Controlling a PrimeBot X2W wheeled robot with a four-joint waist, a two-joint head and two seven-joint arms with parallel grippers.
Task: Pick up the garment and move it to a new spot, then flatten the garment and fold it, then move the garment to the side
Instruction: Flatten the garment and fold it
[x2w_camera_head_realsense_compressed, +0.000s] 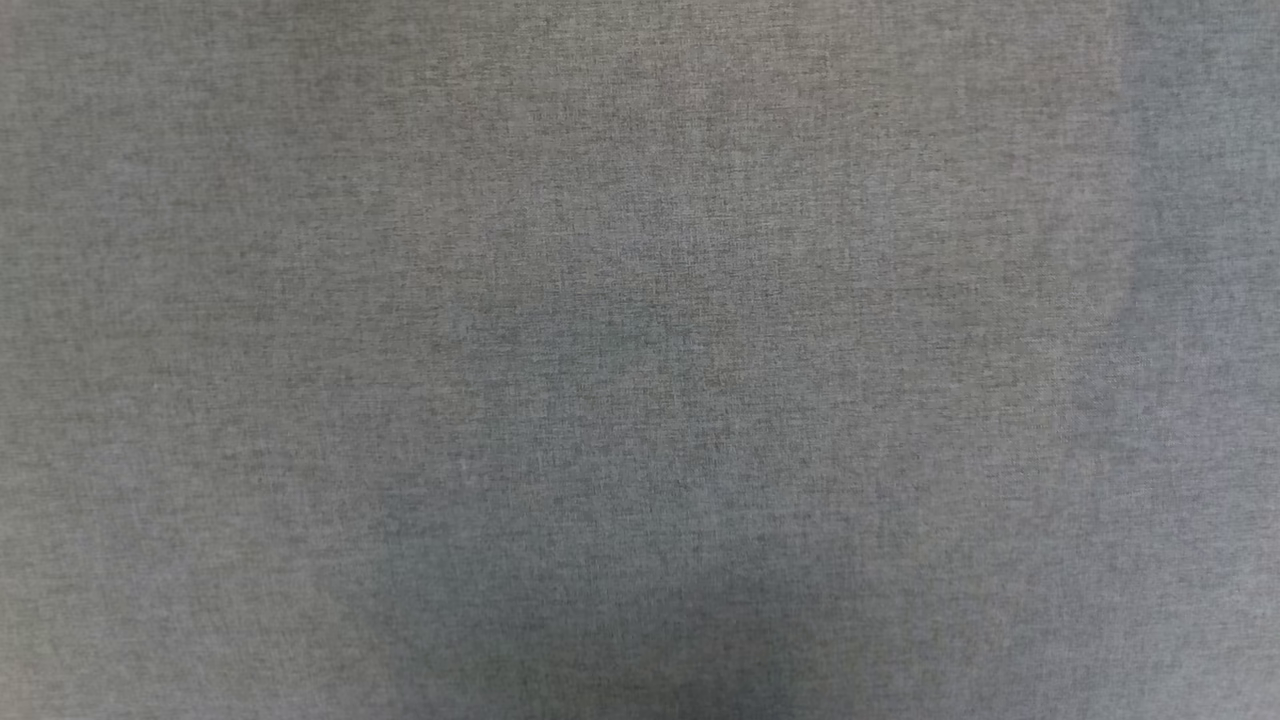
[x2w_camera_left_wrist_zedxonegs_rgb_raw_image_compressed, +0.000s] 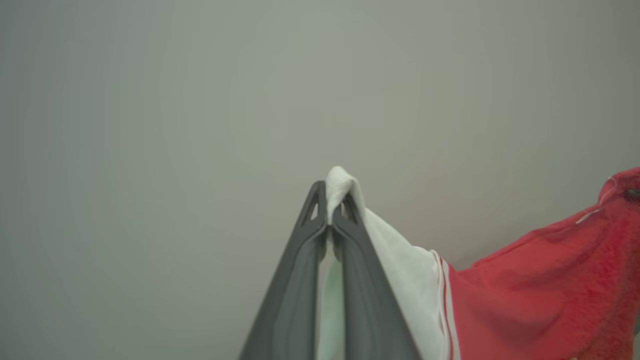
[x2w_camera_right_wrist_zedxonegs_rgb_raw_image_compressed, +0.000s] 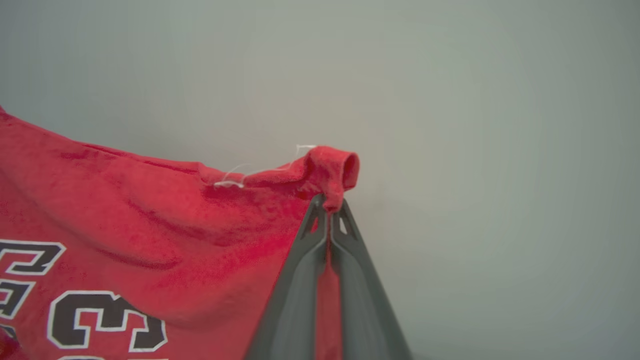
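The garment (x2w_camera_left_wrist_zedxonegs_rgb_raw_image_compressed: 540, 285) is red with a white sleeve edged by thin red stripes. In the left wrist view my left gripper (x2w_camera_left_wrist_zedxonegs_rgb_raw_image_compressed: 330, 220) is shut on the tip of that white sleeve, and the red body stretches away to the right. In the right wrist view my right gripper (x2w_camera_right_wrist_zedxonegs_rgb_raw_image_compressed: 327, 212) is shut on a bunched red edge of the garment (x2w_camera_right_wrist_zedxonegs_rgb_raw_image_compressed: 150, 235); the cloth spreads to the left with dark white-outlined lettering low down. Both held parts hang above a blurred grey surface.
The head view looks down on a grey woven cloth surface (x2w_camera_head_realsense_compressed: 640, 360) with a soft darker shadow at the bottom centre. Behind both grippers the same plain grey surface (x2w_camera_left_wrist_zedxonegs_rgb_raw_image_compressed: 150, 125) lies out of focus.
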